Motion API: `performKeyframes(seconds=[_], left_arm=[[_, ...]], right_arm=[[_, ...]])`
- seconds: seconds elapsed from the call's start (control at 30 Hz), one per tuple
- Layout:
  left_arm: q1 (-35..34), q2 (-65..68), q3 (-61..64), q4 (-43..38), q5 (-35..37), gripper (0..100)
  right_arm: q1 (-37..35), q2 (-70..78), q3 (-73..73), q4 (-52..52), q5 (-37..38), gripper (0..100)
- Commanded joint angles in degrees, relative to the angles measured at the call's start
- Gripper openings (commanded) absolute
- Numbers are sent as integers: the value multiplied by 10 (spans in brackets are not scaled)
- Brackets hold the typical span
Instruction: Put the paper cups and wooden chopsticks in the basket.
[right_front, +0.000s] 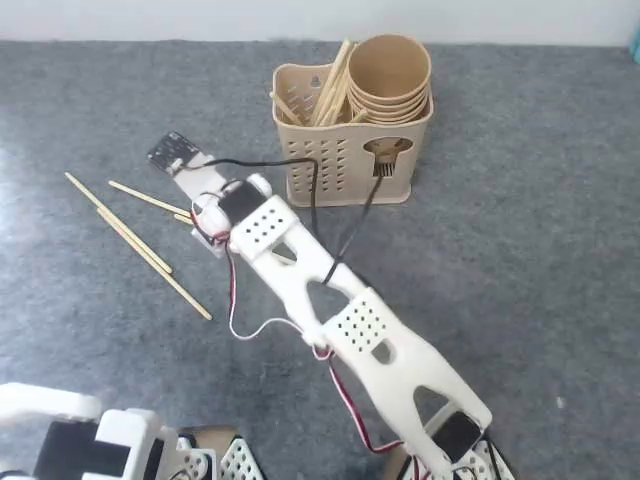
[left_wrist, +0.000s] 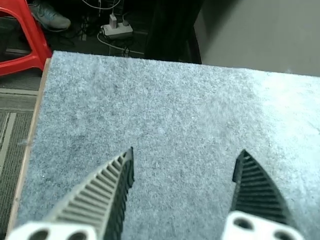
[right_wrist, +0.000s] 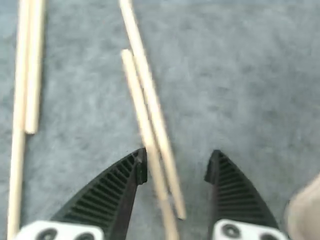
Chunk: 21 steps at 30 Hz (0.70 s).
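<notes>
I read the right claw (right_wrist: 178, 156) as spread open and empty. Two pale wooden chopsticks (right_wrist: 151, 107) lie on the grey felt counter (right_front: 540, 300) between its jaws, long axis 11-to-5 o'clock, nearly along the claw's own line.

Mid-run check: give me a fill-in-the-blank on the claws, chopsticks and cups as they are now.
1. The right claw is ____, straddling loose chopsticks on the carpet.
2. The number of chopsticks between its fingers is ____.
3. The left claw, over bare carpet, holds ____.
4. The stacked paper cups stand ____ the basket.
Missing words: open; two; nothing; inside.
</notes>
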Motion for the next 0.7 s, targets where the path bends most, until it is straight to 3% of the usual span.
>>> performKeyframes(seconds=[0.0,0.27,0.4,0.67], left_arm=[[11,-13,-4,-14,-3,305],[15,-13,-1,-11,-3,305],[11,-13,-1,-11,-4,305],[2,-13,-1,-11,-16,305]], right_arm=[[-19,21,-85,22,17,159],[-20,30,-82,73,17,148],[-19,25,-62,74,34,0],[-20,-21,-88,139,40,8]])
